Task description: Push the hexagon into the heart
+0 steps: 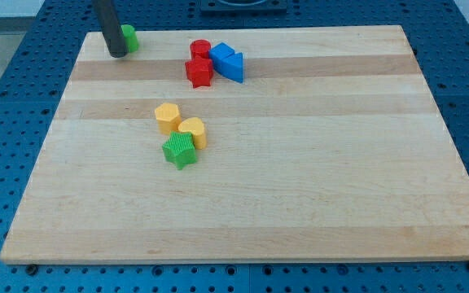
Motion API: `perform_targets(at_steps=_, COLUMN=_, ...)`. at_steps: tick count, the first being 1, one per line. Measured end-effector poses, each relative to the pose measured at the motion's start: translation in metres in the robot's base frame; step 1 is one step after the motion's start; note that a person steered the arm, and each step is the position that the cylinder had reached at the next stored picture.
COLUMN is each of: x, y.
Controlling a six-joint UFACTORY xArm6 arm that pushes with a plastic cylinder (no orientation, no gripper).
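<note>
A yellow hexagon (168,117) lies left of the board's middle. A yellow heart (193,131) sits just to its lower right, touching or nearly touching it. A green star (180,151) lies against the heart's lower left. My tip (117,54) stands at the board's top left corner, far above and left of the hexagon. A green block (129,37) sits right behind the rod, partly hidden by it.
Near the top centre a red cylinder (200,49), a red star-like block (199,72) and two blue blocks (228,62) are bunched together. The wooden board (300,179) lies on a blue perforated table.
</note>
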State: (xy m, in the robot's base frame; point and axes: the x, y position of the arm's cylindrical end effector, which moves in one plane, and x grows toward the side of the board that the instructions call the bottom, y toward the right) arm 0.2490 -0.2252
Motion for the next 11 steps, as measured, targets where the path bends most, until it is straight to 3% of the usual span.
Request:
perform_targets(at_steps=3, x=0.019, y=-0.001)
perform_targets(at_steps=5, x=0.107, y=0.012)
perform_targets(at_steps=6, x=0.143, y=0.048)
perform_targets(at_steps=8, x=0.172, y=0.100)
perform_targets(at_steps=10, x=0.209, y=0.117)
perform_targets(at_steps=11, x=0.193, y=0.124)
